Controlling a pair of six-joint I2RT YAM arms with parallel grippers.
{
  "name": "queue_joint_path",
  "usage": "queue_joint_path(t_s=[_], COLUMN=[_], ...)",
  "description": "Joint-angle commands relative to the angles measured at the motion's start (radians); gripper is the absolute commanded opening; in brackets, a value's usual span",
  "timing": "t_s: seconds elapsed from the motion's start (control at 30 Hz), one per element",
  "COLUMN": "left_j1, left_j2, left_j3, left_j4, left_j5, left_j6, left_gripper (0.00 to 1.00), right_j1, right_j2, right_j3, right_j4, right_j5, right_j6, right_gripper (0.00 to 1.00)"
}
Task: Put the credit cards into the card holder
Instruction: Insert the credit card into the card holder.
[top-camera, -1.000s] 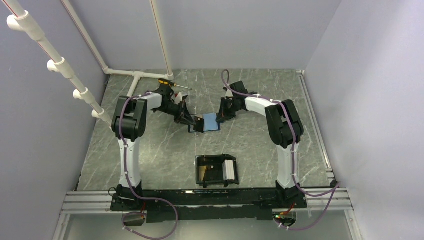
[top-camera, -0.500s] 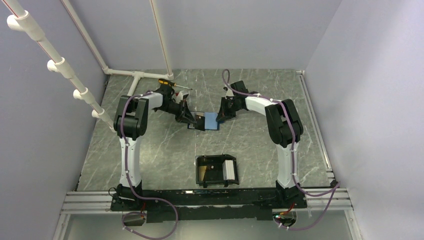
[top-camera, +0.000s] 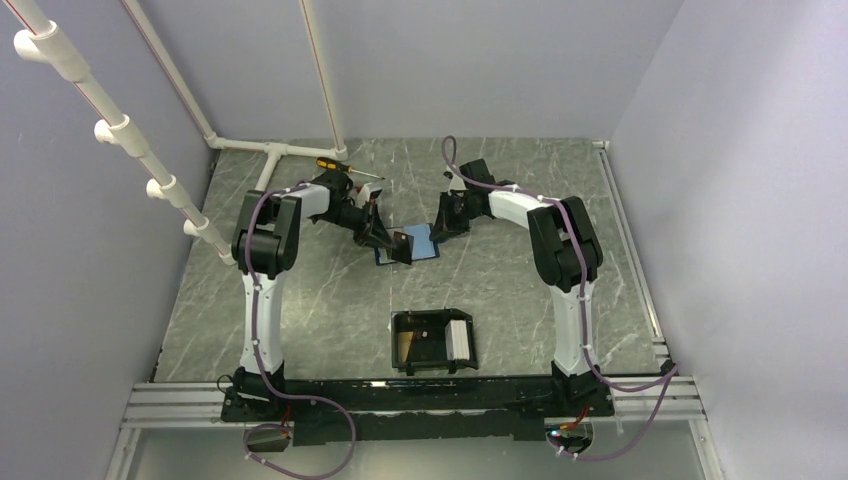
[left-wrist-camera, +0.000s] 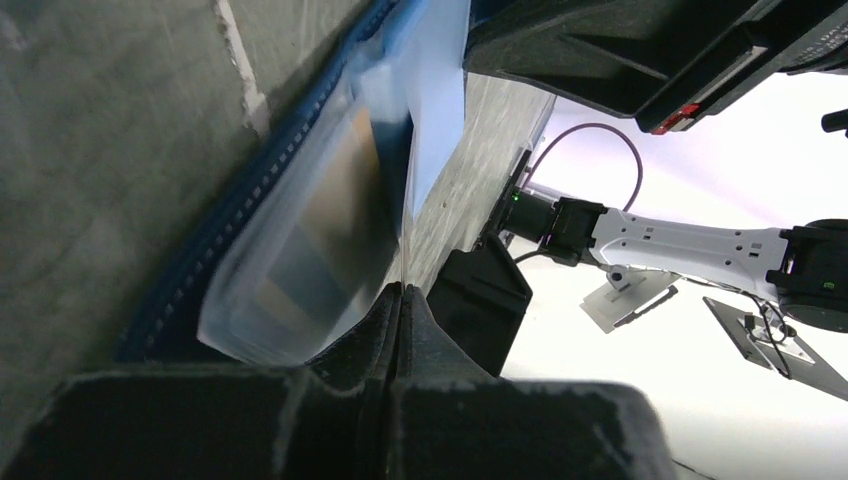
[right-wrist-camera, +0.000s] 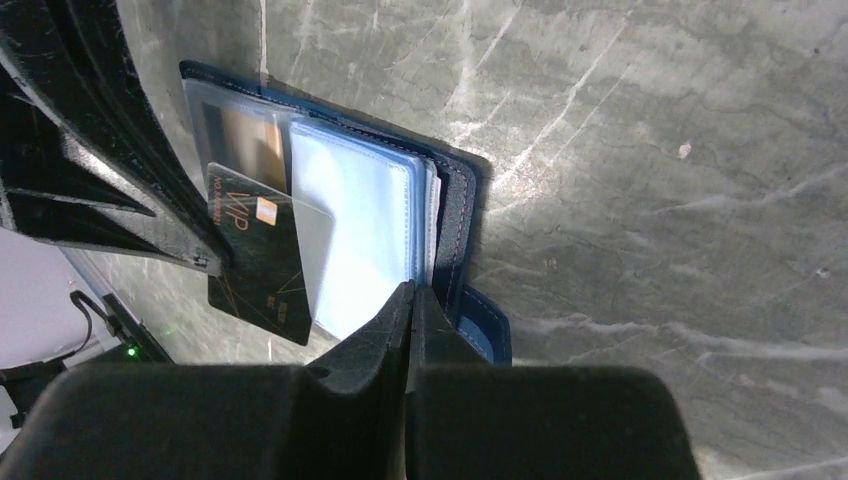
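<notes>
A dark blue wallet (top-camera: 424, 243) lies open at the table's middle, its clear sleeves (right-wrist-camera: 360, 210) fanned out. My left gripper (top-camera: 396, 243) is shut on a dark credit card (right-wrist-camera: 262, 270) with gold lines and a gold chip. It holds the card at the wallet's left edge, and the left wrist view (left-wrist-camera: 403, 290) shows the card edge-on. Another orange-toned card (right-wrist-camera: 250, 140) sits in a clear sleeve. My right gripper (right-wrist-camera: 412, 290) is shut, tips against the sleeves' edge; I cannot tell if it pinches one. The black open box (top-camera: 430, 315) stands nearer the arm bases with an orange-gold card (top-camera: 404, 347) inside.
A yellow-handled screwdriver (top-camera: 335, 165) lies at the back left beside white pipes (top-camera: 275, 150). Pale walls close the table on three sides. The left gripper's black fingers (right-wrist-camera: 100, 150) fill the left of the right wrist view.
The left gripper has shifted slightly at the wallet's left edge with the card still in it. The right gripper has edged a little left. The black box has not moved.
</notes>
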Motion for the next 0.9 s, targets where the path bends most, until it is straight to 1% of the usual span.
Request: queue_joint_path(t_s=[0.0,0.27,0.43,0.53,0.77,0.87], left_j1=[-0.003,0.022,0.03,0.029,0.003,0.001], left_j2=[0.026,0.032,0.024,0.023,0.016,0.0], left_j3=[0.041,0.044,0.045,0.042,0.003,-0.035], left_j4=[0.012,0.094,0.12,0.153,0.2,0.269], left_j5=[0.047,0.0,-0.045,-0.042,-0.047,-0.069], left_j6=[0.007,-0.098,-0.13,-0.159,-0.188,-0.225], left_gripper=[0.0,0.0,0.0,0.0,0.0,0.0], right_j1=[0.001,0.002,0.002,0.002,0.001,0.003], right_j2=[0.038,0.041,0.042,0.039,0.035,0.033], right_j3=[0.025,0.023,0.021,0.018,0.014,0.009], right_j4=[-0.003,-0.003,-0.003,-0.002,0.009,0.017], right_j5=[0.04,0.043,0.044,0.043,0.038,0.035], right_j6=[-0.049,-0.051,-0.051,-0.051,-0.037,-0.03], right_gripper=[0.0,0.0,0.0,0.0,0.0,0.0])
